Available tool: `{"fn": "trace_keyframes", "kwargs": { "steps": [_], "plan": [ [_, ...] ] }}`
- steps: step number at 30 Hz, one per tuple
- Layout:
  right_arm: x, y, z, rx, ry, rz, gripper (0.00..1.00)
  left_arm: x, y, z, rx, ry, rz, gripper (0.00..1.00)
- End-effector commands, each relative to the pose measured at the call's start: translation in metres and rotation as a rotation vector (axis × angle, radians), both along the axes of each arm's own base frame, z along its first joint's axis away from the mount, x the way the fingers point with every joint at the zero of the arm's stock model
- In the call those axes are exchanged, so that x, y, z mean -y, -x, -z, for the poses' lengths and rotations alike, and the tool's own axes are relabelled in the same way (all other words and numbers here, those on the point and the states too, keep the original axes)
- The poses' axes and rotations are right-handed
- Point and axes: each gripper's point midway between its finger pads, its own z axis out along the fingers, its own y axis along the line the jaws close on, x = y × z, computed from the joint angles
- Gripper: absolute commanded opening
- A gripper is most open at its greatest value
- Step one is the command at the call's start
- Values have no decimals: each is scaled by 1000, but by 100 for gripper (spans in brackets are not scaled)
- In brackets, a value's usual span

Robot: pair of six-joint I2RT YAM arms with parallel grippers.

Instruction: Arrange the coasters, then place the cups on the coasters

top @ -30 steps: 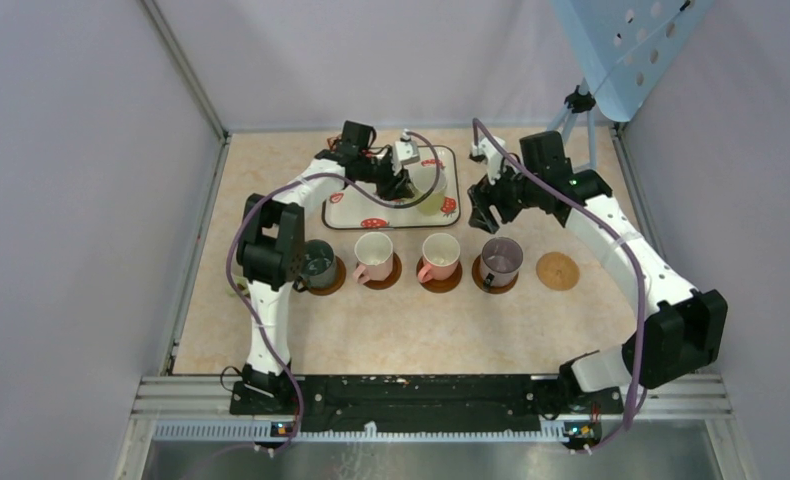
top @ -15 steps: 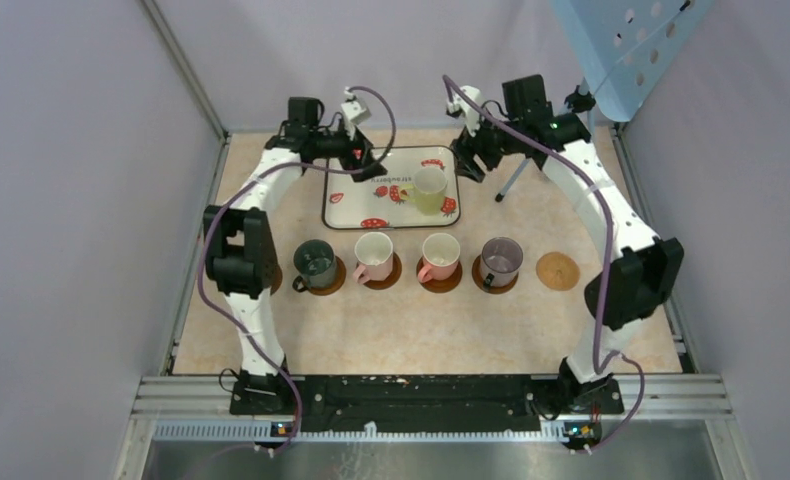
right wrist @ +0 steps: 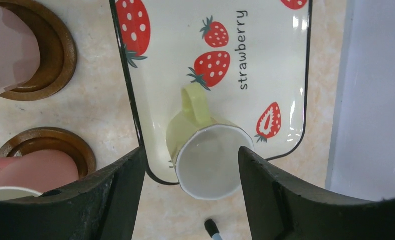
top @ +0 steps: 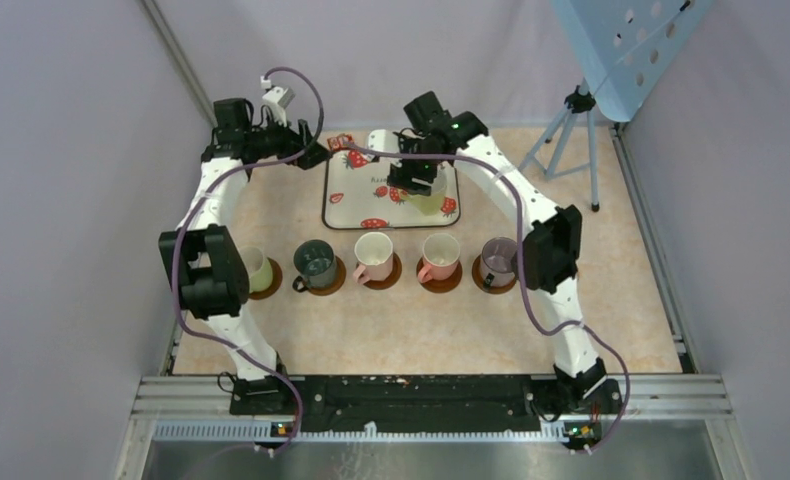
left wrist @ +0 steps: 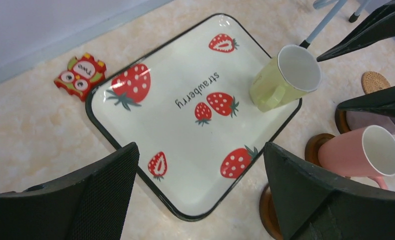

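At 5 o'clock on the tray [top: 343, 196], my right jaws are nearing the green cup [right wrist: 205, 165], wide, for pickup; left jaws are idling wide.

a robotics lab test cell, not a home. two white-and-black robot arms, the left arm [top: 211, 200] and the right arm [top: 516, 195], are bolted to an aluminium rail [top: 431, 395] at 6 o'clock in the overhead view. plain pale panels [top: 71, 200] on a metal frame strut [top: 181, 68] box in the beige marble-look tabletop [top: 421, 330] at 9, 12 and 3 o'clock. a tripod [top: 571, 130] stands at 2 o'clock, under a perforated blue panel [top: 631, 40] at 1 o'clock.
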Motion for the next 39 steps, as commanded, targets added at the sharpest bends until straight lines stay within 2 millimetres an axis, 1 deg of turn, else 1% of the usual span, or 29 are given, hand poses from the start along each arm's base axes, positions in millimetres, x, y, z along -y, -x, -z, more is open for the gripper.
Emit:
{"fn": "trace_keyframes", "kwargs": {
  "steps": [1, 3, 6, 13, 18, 22, 29, 33, 39],
  "plan": [
    [-11, -11, -5, 106, 55, -33, 67, -3, 19, -30, 51, 23, -29, 99],
    [-15, -14, 5, 114, 80, -49, 67, -6, 22, -32, 56, 20, -35, 99],
    [-22, -16, 12, 129, 98, -72, 67, -13, 25, -35, 59, 21, -51, 99],
    [-33, -21, 32, 135, 117, -92, 67, -27, 24, -46, 69, 45, -94, 99],
    [-36, -24, 44, 137, 137, -107, 66, -32, 25, -48, 68, 52, -111, 99],
    [-39, -27, 58, 131, 157, -116, 65, -36, 26, -52, 78, 57, -117, 99],
    [-36, -25, 77, 109, 201, -152, 62, -39, 30, -52, 95, 38, -125, 99],
    [-35, -22, 83, 98, 221, -172, 59, -41, 31, -52, 94, 39, -137, 99],
    [-31, -14, 90, 71, 249, -202, 49, -40, 31, -51, 94, 50, -135, 99]
  ]
}}
